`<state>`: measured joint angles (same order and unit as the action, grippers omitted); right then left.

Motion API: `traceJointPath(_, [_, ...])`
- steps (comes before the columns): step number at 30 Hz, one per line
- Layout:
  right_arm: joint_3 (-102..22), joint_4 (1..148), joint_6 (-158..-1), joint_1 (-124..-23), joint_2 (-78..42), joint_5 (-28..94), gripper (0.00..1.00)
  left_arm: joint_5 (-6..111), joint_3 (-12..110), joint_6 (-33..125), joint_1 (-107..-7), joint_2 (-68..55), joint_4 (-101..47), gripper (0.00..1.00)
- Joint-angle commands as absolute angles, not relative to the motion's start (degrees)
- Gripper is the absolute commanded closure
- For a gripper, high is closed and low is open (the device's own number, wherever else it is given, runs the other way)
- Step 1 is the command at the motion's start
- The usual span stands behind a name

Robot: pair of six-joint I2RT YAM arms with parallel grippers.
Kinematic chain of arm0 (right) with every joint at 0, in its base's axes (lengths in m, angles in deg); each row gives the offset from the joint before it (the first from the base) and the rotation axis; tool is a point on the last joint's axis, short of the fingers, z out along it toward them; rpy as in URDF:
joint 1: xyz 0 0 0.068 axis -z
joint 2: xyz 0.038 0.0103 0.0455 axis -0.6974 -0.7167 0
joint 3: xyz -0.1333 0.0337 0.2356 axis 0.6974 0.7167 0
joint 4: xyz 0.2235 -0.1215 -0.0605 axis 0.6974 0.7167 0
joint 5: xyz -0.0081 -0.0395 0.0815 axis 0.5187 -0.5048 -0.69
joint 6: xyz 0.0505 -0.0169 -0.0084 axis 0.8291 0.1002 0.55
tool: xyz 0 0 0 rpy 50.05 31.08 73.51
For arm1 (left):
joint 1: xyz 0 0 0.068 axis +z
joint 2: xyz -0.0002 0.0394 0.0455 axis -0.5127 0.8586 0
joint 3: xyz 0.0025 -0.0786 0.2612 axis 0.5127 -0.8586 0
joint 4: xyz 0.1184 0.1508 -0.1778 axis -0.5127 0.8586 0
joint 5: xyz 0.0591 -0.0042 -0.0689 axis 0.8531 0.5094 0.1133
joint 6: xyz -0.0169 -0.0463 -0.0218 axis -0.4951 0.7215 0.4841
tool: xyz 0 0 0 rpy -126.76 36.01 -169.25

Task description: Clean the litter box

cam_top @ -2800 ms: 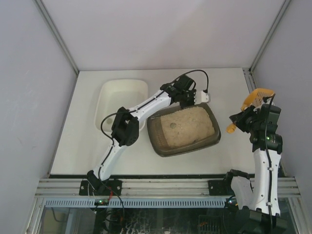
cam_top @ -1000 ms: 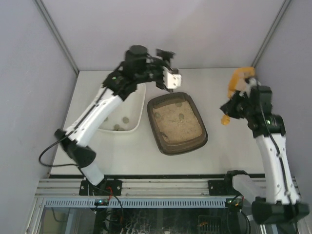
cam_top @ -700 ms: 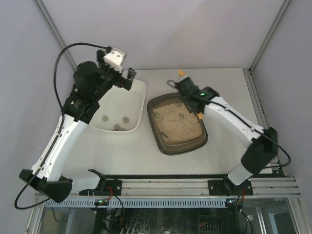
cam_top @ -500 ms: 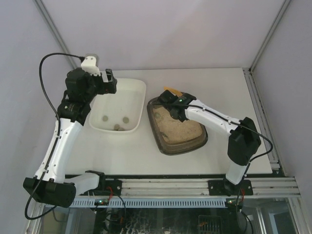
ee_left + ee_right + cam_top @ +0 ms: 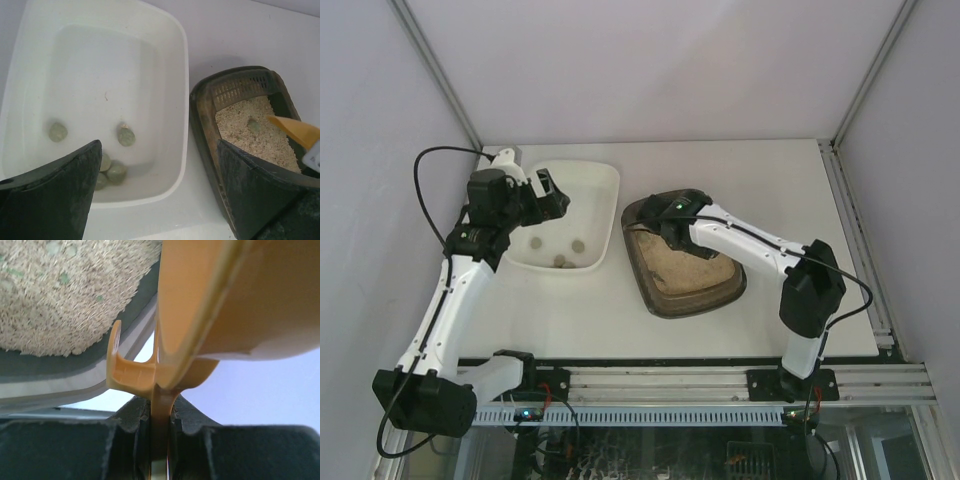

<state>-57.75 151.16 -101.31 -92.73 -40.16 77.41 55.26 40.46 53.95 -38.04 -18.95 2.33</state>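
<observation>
- The right gripper (image 5: pixel 159 432) is clamped tight on the thin handle of an orange scoop (image 5: pixel 200 300), with its 2 fingers pressed against either side of the handle.
- Just past those fingers a small hook juts left from the handle, and the scoop's bowl spreads out above it.
- Beneath and beyond the scoop lies the litter box (image 5: pixel 705 295), a dark brown-olive tray holding tan litter (image 5: pixel 65 295). From above, this gripper hangs over the box's far-left end.
- The left gripper (image 5: pixel 160 200) has its jaws spread wide and holds nothing; its 2 dark fingers (image 5: pixel 55 200) frame the wrist view.
- Directly below it sits a white tray (image 5: pixel 185 100) with several grey-green lumps (image 5: pixel 126 136) on its floor, some partly hidden by the left-hand finger.
- To the right of this gripper, the litter box stands close beside the white tray, with a narrow strip of table (image 5: pixel 770 170) between them.
- Farther right, 1 grey-green lump rests in the litter, just beside the scoop's orange tip.
</observation>
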Motion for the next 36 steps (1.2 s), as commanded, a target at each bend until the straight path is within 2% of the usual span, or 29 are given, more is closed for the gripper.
traceJointPath(1, [-55.33, 157.2, -97.67, -93.32, -40.6, 74.73, 1.0, 51.71, 38.52, 56.8, -37.86, -21.36, 0.84, 0.0])
traceJointPath(18, [-57.13, 159.63, -92.74, -89.11, -47.26, 79.11, 1.0, 51.21, 37.88, 61.72, -37.81, -19.9, 1.98, 0.0])
traceJointPath(36, [-61.67, 156.28, -95.89, -86.49, -54.41, 72.24, 1.0, 49.86, 37.66, 61.23, -37.85, -18.67, 1.41, 0.0])
